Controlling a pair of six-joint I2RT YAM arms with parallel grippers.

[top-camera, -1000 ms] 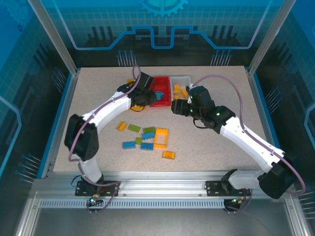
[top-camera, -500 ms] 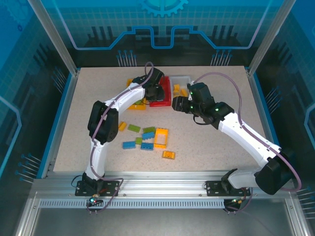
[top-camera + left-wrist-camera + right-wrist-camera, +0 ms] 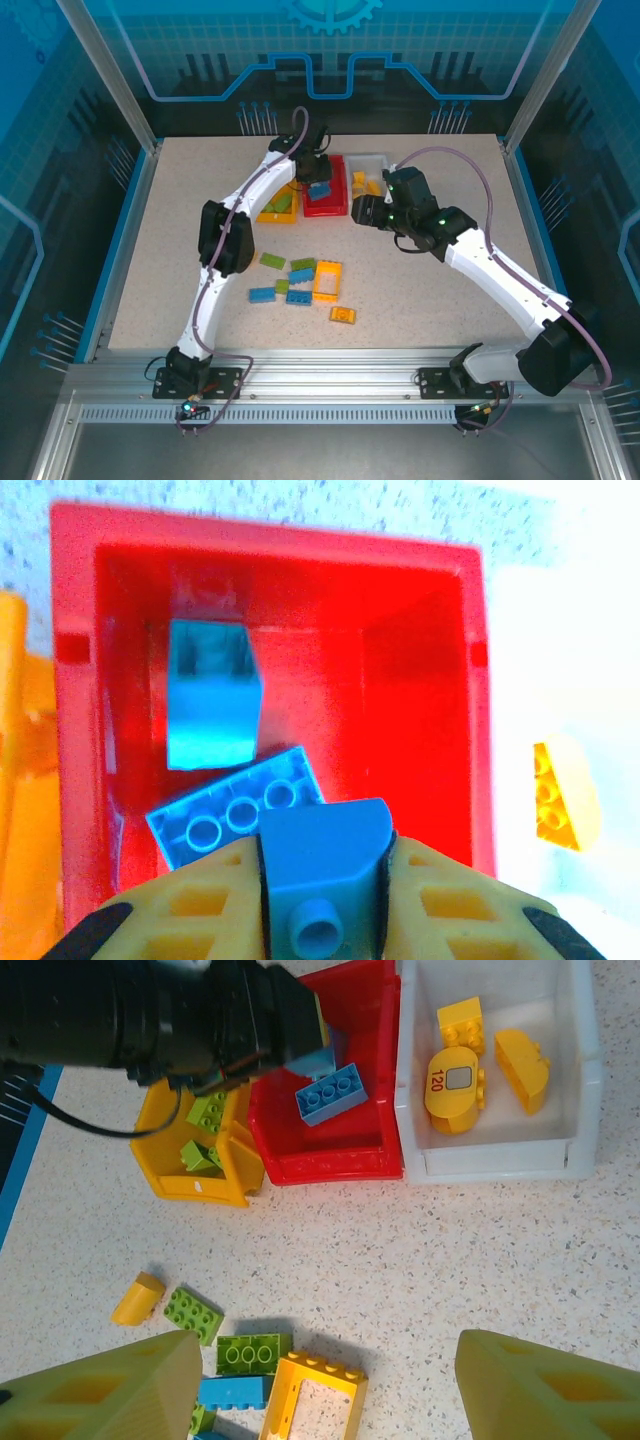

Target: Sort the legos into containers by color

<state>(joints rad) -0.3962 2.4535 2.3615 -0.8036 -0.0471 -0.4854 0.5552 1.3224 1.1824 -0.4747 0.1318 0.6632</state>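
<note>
My left gripper (image 3: 322, 900) is shut on a blue lego (image 3: 325, 850) and hangs just above the red container (image 3: 425, 680), which holds two more blue legos (image 3: 210, 695). From above, the left gripper (image 3: 318, 186) sits over the red container (image 3: 336, 206). My right gripper (image 3: 330, 1380) stands open with nothing between its fingers, by the front edge of the white container. The white container (image 3: 500, 1160) holds yellow legos (image 3: 455, 1085). In the yellow container (image 3: 195, 1188) lie green legos (image 3: 200, 1155).
The three containers stand side by side at the back of the table (image 3: 440, 300). Loose legos lie mid-table: blue ones (image 3: 263, 294), orange ones (image 3: 343, 315), green ones and a yellow frame. The left arm's black wrist (image 3: 150, 1020) overhangs the yellow and red containers.
The left arm has stretched out and carried the blue lego to the right, to over the red container. The right arm has barely shifted.
</note>
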